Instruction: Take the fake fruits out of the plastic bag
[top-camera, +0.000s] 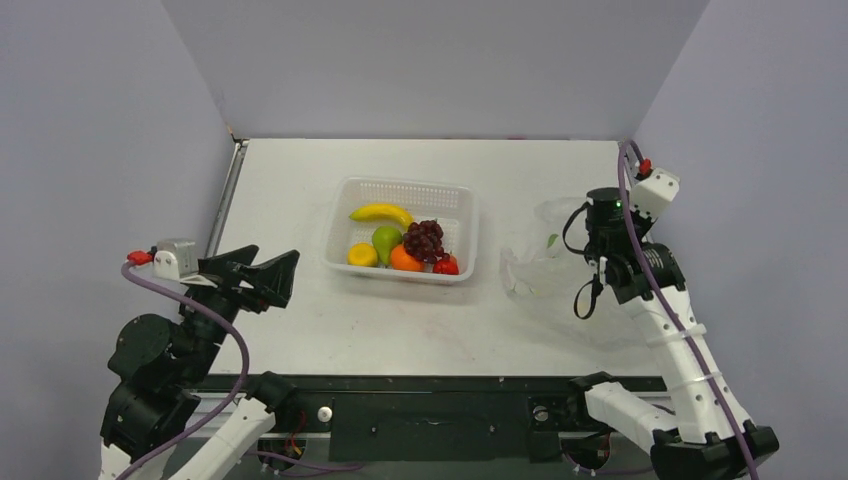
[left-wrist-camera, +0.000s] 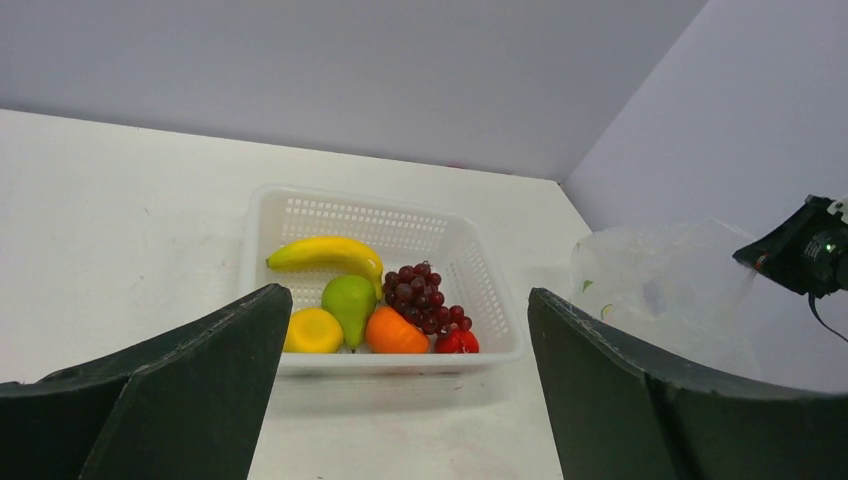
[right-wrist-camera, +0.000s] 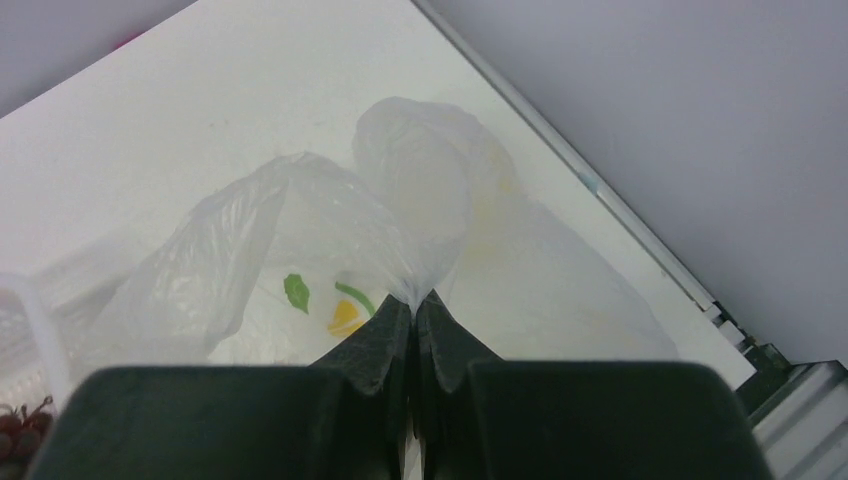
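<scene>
Right gripper (right-wrist-camera: 412, 300) pinched a fold of plastic bag (right-wrist-camera: 290, 225) just ahead, seemingly to hold it clear of fruits (top-camera: 402, 246) in a basket (top-camera: 405, 186) beyond the wide-open left gripper (top-camera: 276, 254).

A white table (top-camera: 300, 330) sits inside a three-sided enclosure. The back wall (top-camera: 430, 60), left wall (top-camera: 90, 120) and right wall (top-camera: 770, 100) are plain, pale lavender-grey panels that meet the tabletop at its edges. A thin metal rail (top-camera: 228, 195) runs along the table's left edge. A black frame (top-camera: 430, 410) borders the near edge. The light is soft and even, casting only faint shadows. The tabletop shows a few faint smudges.
</scene>
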